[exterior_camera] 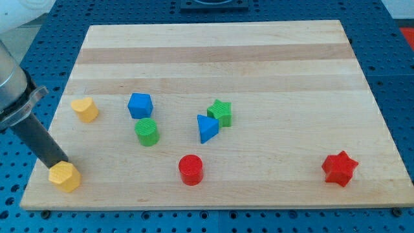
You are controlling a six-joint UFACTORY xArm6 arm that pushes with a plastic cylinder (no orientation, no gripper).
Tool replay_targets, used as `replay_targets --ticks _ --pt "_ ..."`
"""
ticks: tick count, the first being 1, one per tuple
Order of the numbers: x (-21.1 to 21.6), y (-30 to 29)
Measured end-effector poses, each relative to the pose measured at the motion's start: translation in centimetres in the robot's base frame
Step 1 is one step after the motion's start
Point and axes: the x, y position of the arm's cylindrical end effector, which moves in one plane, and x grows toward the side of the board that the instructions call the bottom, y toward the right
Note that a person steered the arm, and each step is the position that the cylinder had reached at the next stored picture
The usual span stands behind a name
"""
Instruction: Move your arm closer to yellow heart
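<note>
The yellow heart (85,109) lies near the board's left edge, at mid height. My rod comes down from the view's upper left, and my tip (61,162) rests at the lower left of the board. It sits right against the top of a yellow hexagonal block (65,177). The tip is below the yellow heart and slightly to its left, a clear gap apart.
A blue cube (140,105) and a green cylinder (147,131) lie right of the heart. A blue triangle (207,128) touches a green star (220,112) at the centre. A red cylinder (191,169) and a red star (339,168) lie near the wooden board's (259,58) bottom edge.
</note>
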Motion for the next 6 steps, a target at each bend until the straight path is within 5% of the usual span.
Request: replay_targets --ticks 6 --pt "-7.0 5.1"
